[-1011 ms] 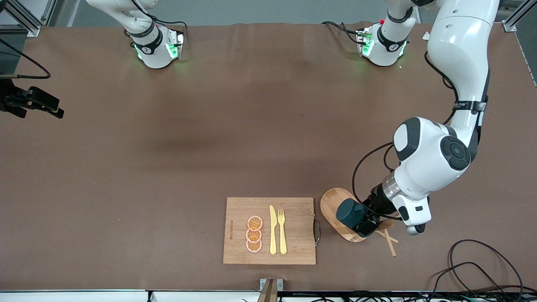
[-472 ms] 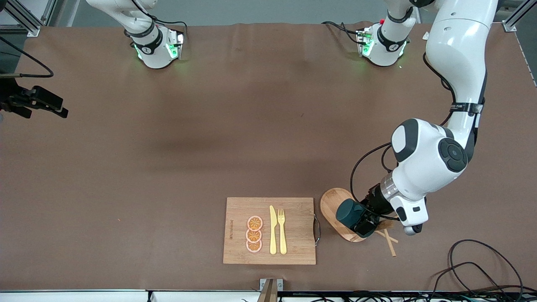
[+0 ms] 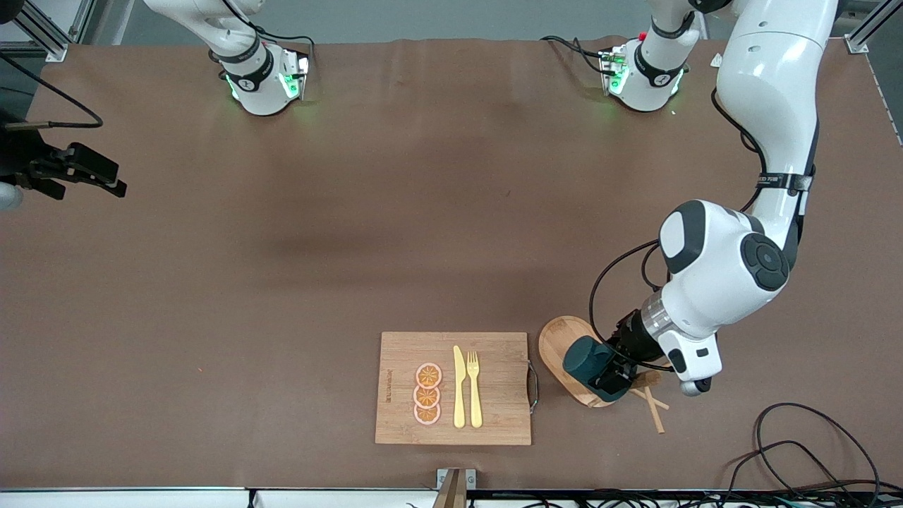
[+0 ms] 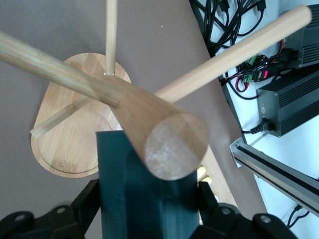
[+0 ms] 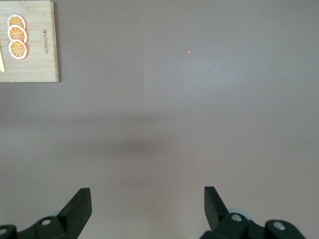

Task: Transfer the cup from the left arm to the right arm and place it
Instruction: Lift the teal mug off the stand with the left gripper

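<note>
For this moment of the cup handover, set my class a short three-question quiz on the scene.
1. True or false: the left gripper grips the cup over the oval wooden tray.
2. What lies on the cutting board? A) orange slices, knife, fork B) spoon, plate
3. Fill in: the right gripper's jaws are ____.

Key: 1 true; 2 A; 3 open.

The tray (image 3: 561, 340) lies on the surface (image 3: 353, 247) just beside the cutting board (image 3: 494, 409), toward the left arm's end; the cup (image 3: 583, 358) is over the tray.
</note>
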